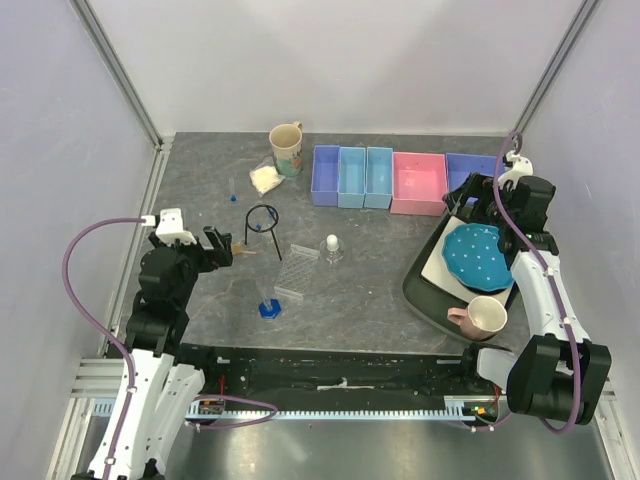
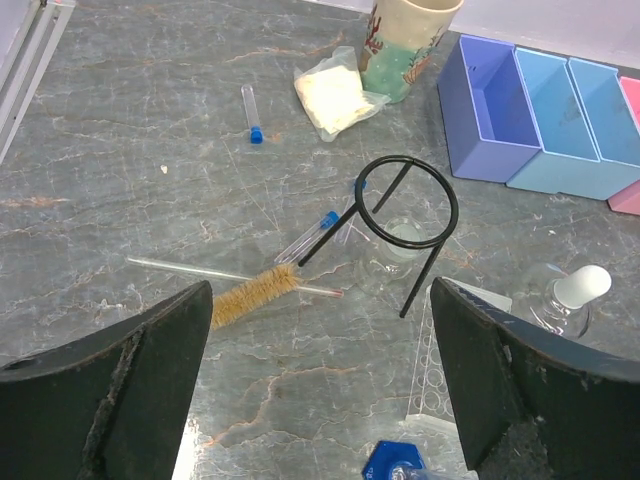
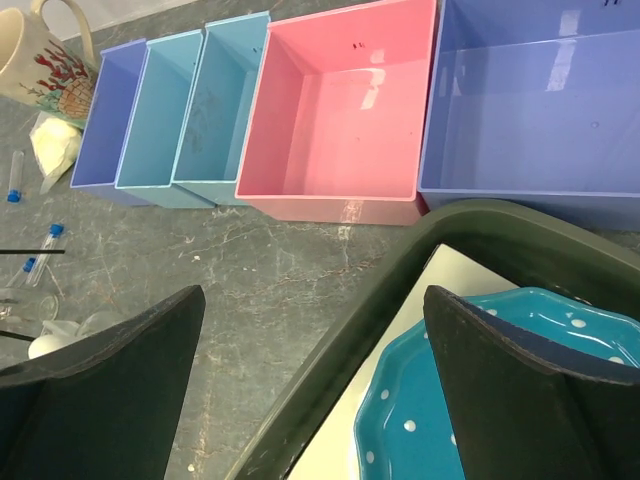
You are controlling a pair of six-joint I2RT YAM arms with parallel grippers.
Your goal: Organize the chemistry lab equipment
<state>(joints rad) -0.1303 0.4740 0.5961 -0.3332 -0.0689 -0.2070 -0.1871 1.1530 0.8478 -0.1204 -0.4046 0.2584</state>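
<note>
Tripod (image 2: 422, 279) stands upright at 1 o'clock from left gripper (image 2: 320, 300), near, w/ brush (image 2: 250, 292) just ahead, long axis 9-to-3. Left is the closer arm. Both grippers wide open, empty; right gripper (image 3: 312, 300) over tray (image 3: 345, 365), well apart.

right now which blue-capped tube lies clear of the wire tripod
The lone blue-capped tube left of the bag of pale powder; the others lie under the black wire ring tripod.

Bare worktop (image 1: 365, 270) lies between the tube rack (image 1: 297, 270) and the dark tray (image 1: 420, 290) toward the near edge. Bins (image 1: 352, 176) line the far edge, while the ring tripod (image 2: 420, 280), brush (image 2: 255, 293) and blue-capped tubes (image 2: 250, 112) clutter the left.
</note>
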